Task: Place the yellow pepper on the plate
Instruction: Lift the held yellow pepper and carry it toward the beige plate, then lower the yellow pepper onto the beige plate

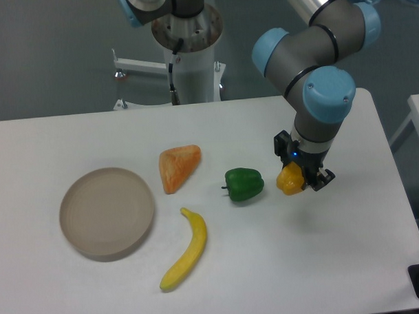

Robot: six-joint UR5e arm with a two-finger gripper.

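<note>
Camera: tool point(298, 176) grips yellow pepper point(289, 180), plate point(74, 230) well apart.

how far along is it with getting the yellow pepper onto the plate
Done: the gripper has reached the yellow pepper at the right side of the table, and its fingers appear closed around it. In hand: the grasp itself; the pepper is lifted off the table. Left: carrying it leftward past the green pepper and the orange wedge to the plate, which holds nothing yet.
</note>
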